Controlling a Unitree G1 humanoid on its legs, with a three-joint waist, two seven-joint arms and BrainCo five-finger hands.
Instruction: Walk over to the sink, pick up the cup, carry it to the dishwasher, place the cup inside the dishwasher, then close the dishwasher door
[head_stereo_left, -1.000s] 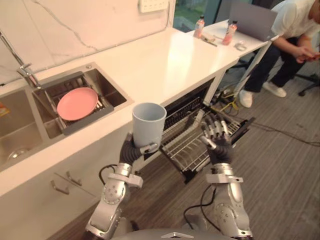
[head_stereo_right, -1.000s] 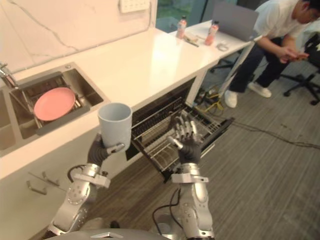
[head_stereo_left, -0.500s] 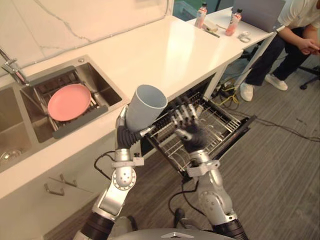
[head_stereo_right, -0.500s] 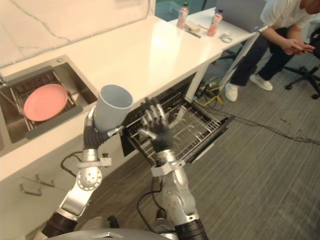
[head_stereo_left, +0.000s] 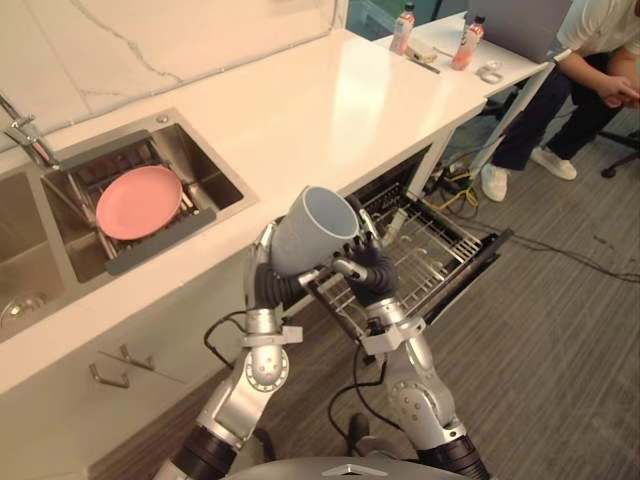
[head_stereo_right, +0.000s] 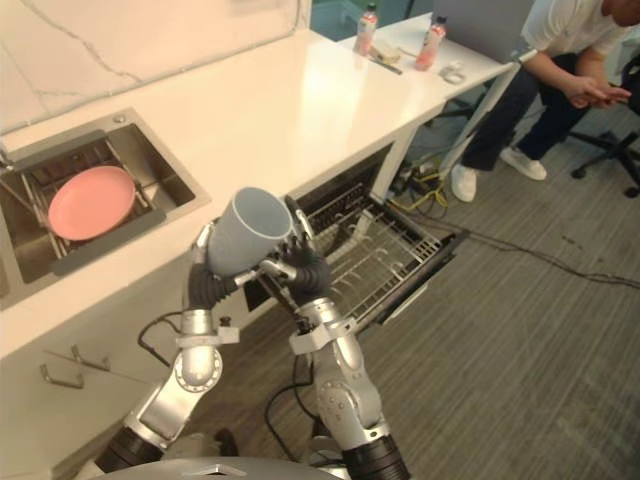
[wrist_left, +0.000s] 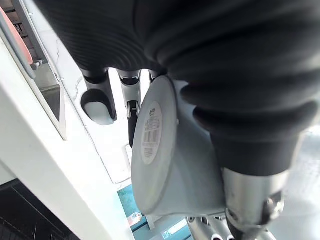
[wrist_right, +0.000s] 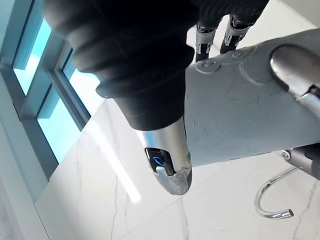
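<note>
Cup (head_stereo_left: 308, 240): plain pale blue-grey, no handle, tipped on its side with the mouth away from the left hand (head_stereo_left: 268, 285), whose fingers are curled round its lower body. On the flat base, just past the left fingers (wrist_left: 99, 104), sits a white sticker (wrist_left: 151, 132) with a barcode and fine print too small to read. Right hand (head_stereo_left: 368, 268) is up against the cup's rim end from the other side, thumb (wrist_right: 169, 172) and fingers still spread open, both hands raised over the near end of the pulled-out rack (head_stereo_left: 432, 245).
</note>
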